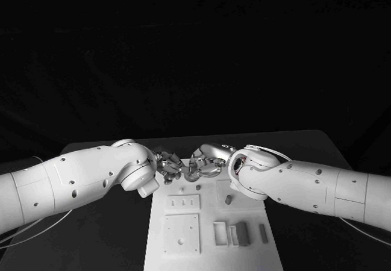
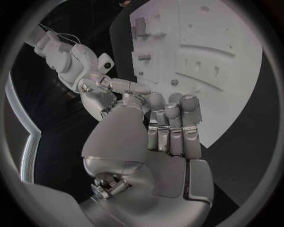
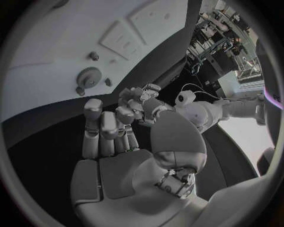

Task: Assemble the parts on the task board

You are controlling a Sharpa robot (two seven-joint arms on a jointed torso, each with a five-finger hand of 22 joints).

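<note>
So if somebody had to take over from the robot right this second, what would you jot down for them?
Left hand and right hand: fingers meet over the far end of the task board; whether either holds a part cannot be told.
Things: a gear and small pegs sit near the hands; dark parts lie at the board's near right.
Done: cannot tell.
Left: those loose parts look unassembled.

Black table — beyond its edge, perhaps cluttered equipment racks in a room.
</note>
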